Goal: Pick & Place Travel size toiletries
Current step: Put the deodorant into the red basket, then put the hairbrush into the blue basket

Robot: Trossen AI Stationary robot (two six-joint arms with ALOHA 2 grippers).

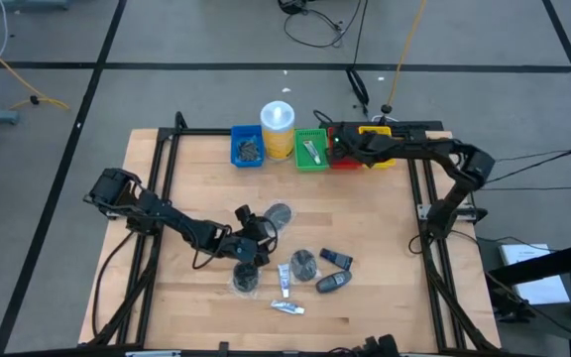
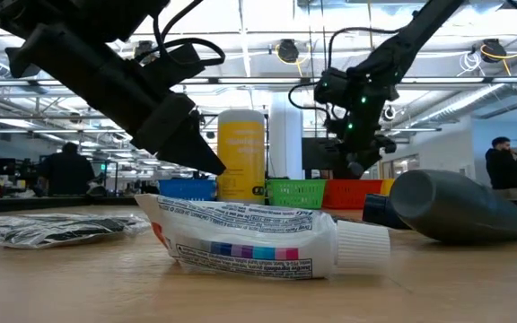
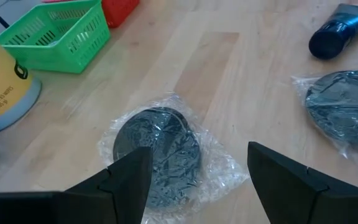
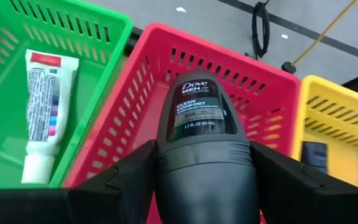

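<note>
Toiletries lie on the near middle of the wooden table: wrapped grey discs (image 1: 303, 262), dark oblong containers (image 1: 331, 283) and thin tubes (image 1: 287, 307). My left gripper (image 3: 194, 180) stands open just over one wrapped disc (image 3: 157, 152), a finger on either side of it; I see no touch. At the far edge my right gripper (image 4: 204, 180) is opening around a dark deodorant container (image 4: 201, 124) over the red bin (image 4: 135, 93). My right gripper has the two sides of the dark container's wide body (image 4: 166, 186) between its two fingers. The fingers slant down toward the far edge, along the container. The labelled end (image 4: 201, 109) points ahead of the fingers, lifted clear above the red bin.
A row stands along the far edge: blue bin (image 1: 248, 149), yellow cylinder with white lid (image 1: 278, 129), green bin (image 1: 311, 151) holding a tube (image 4: 45, 118), red bin, and yellow bin (image 4: 340, 137) with a dark item inside. Bare wood lies between the row and the items.
</note>
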